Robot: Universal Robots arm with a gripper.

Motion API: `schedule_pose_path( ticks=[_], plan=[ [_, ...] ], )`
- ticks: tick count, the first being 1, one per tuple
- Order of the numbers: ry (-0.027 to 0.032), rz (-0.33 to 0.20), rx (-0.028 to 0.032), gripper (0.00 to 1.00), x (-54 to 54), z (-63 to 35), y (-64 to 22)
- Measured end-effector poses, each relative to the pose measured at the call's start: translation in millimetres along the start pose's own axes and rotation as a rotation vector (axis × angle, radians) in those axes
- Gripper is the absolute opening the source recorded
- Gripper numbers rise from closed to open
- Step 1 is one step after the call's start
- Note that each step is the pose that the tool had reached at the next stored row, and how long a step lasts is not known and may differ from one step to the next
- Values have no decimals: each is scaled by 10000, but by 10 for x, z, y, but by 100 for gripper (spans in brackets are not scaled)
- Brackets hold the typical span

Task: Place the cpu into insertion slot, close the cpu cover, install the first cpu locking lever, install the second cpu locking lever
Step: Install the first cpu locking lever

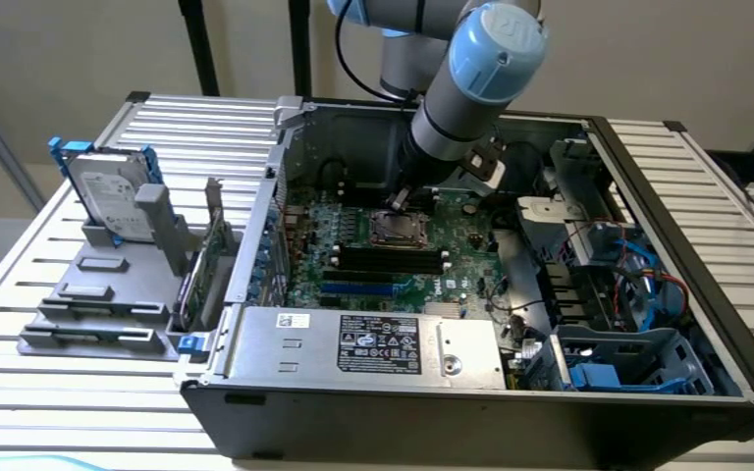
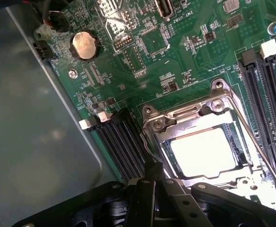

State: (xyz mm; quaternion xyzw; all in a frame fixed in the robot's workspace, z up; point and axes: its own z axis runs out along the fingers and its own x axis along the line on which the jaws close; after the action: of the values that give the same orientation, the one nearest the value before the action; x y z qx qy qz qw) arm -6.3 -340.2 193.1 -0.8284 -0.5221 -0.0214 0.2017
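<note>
Chip [image 2: 205, 150] seated in socket, cover [image 2: 194, 124] down over it; gripper [image 2: 153, 185] at a lever [image 2: 146, 151] by the socket edge, jaws shut on nothing.

A hard drive [image 1: 105, 188] stands on a grey rack [image 1: 95, 304] at the exterior view's left. A labelled power supply box [image 1: 366, 344] sits near. A round coin battery [image 2: 84, 45] lies on the green board [image 2: 185, 61].

A green circuit board [image 2: 176, 56] lay beside a grey metal case wall [image 2: 29, 132]. The pale cpu [image 2: 204, 152] sat in the insertion slot [image 2: 168, 158], with the silvery cpu cover [image 2: 199, 116] framing it. A thin locking lever [image 2: 254, 137] ran along one side. The black end effector [image 2: 152, 189] touched the socket's edge beside long black memory slots [image 2: 121, 142]. A round coin battery [image 2: 85, 46] sat farther off.
</note>
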Motion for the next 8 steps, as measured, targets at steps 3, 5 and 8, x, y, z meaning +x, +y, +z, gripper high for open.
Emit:
schedule_pose_path(
  ticks=[3,5,8],
  plan=[
    [1,1,0,11,2,4,0],
    [1,2,0,11,6,6,4],
    [2,1,-1,11,20,9,14]
  ],
)
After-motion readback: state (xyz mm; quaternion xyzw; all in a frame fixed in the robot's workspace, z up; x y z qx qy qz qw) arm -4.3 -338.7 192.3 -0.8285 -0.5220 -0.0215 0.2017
